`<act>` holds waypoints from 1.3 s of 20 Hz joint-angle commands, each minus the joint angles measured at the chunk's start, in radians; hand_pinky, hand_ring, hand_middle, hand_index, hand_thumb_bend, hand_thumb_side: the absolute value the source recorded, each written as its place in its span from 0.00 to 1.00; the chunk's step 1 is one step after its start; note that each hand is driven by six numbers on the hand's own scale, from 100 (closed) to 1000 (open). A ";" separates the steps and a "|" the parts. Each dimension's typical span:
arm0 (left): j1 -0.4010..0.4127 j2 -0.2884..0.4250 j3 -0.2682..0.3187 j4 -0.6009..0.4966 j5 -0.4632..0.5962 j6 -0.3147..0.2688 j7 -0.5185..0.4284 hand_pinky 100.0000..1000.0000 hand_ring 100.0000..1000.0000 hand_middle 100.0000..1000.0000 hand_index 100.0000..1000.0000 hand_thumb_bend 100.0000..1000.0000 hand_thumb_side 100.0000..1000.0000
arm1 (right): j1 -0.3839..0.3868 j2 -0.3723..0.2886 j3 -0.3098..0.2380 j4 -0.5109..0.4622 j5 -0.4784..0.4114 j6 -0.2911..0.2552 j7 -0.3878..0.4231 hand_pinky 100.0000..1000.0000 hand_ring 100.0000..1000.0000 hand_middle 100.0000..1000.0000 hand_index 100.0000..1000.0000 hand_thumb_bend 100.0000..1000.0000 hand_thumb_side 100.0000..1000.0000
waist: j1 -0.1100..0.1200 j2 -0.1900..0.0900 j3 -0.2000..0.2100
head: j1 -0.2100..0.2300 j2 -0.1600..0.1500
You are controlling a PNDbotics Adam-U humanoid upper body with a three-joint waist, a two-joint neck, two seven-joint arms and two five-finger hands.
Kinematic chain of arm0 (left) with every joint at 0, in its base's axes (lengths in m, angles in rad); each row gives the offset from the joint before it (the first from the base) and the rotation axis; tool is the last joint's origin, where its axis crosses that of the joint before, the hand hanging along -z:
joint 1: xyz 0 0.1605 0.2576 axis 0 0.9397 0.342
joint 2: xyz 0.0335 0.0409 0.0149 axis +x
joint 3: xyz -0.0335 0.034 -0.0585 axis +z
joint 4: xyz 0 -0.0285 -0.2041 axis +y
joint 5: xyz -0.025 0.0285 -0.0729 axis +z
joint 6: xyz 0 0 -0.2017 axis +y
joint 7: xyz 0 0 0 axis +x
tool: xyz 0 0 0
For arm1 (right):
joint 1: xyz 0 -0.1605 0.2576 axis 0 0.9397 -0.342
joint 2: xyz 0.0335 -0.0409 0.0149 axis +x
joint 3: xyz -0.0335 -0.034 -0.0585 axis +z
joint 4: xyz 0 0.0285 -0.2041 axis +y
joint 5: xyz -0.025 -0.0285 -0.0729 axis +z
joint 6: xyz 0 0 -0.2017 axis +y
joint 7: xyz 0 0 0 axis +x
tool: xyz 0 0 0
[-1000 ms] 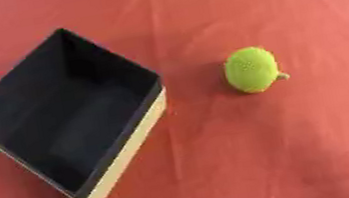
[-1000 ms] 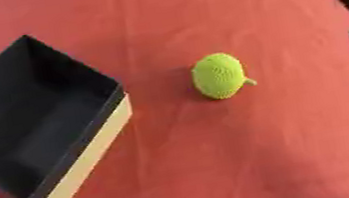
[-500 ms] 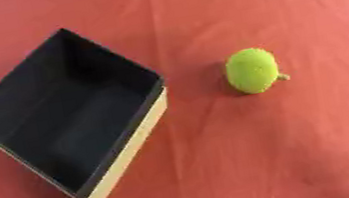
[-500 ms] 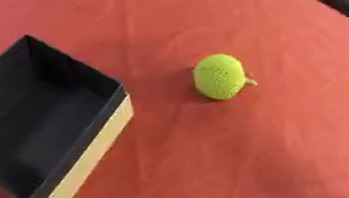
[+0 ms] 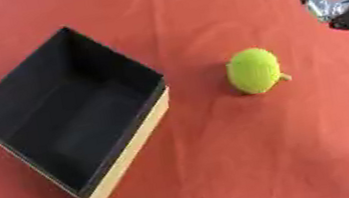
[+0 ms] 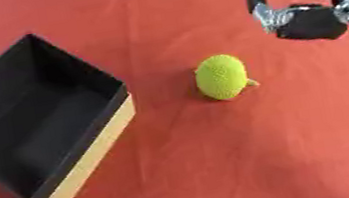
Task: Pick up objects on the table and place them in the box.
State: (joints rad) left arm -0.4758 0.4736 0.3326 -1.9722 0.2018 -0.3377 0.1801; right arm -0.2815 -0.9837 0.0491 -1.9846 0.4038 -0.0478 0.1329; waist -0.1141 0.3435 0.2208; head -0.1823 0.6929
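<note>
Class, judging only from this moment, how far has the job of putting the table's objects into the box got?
Nothing looks done: the black open box with tan sides is empty. The yellow-green knitted ball sits on the red tablecloth, apart from the box. The right hand is beyond it to the right, holding nothing. Grasping and placing remain.

Right hand (image 6: pixel 306 24) blurred, its fingers indistinct, arm cut off.

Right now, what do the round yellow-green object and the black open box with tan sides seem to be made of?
The round yellow-green object looks like crocheted or knitted yarn: its surface is matte and dotted with fine bumps, with a small stub at one side. The black open box looks like cardboard: thin straight walls, a matte black inside and plain tan outer sides. Neither is certain from these views.
</note>
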 commanded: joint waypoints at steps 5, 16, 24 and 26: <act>-0.017 0.035 -0.007 -0.001 0.008 -0.005 -0.017 0.63 0.50 0.49 0.64 0.03 0.00 | -0.023 -0.170 0.077 -0.015 -0.071 -0.002 0.116 0.83 0.85 0.81 0.91 0.00 0.61 | 0.000 -0.024 0.008 | -0.012 -0.002; -0.024 0.031 -0.013 0.005 0.017 -0.007 -0.029 0.64 0.50 0.49 0.64 0.02 0.00 | -0.043 -0.188 0.196 -0.015 -0.188 0.164 0.189 0.82 0.81 0.78 0.93 0.07 0.35 | -0.001 -0.023 0.021 | -0.025 -0.006; -0.026 0.028 -0.016 0.008 0.021 -0.007 -0.036 0.64 0.50 0.49 0.64 0.01 0.00 | -0.084 -0.146 0.252 -0.015 -0.266 0.303 0.218 0.87 0.87 0.80 0.93 0.28 0.00 | 0.001 -0.022 0.025 | -0.030 -0.006; -0.025 0.027 -0.016 0.008 0.022 -0.007 -0.037 0.64 0.50 0.49 0.64 0.00 0.00 | -0.090 -0.135 0.255 -0.015 -0.272 0.328 0.214 0.88 0.87 0.80 0.93 0.27 0.00 | 0.001 -0.022 0.025 | -0.030 -0.006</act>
State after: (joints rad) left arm -0.4886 0.4740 0.3158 -1.9549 0.2200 -0.3433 0.1480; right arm -0.3612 -1.1028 0.3107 -1.9849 0.1435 0.2621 0.3485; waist -0.1201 0.3420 0.2463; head -0.2090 0.6930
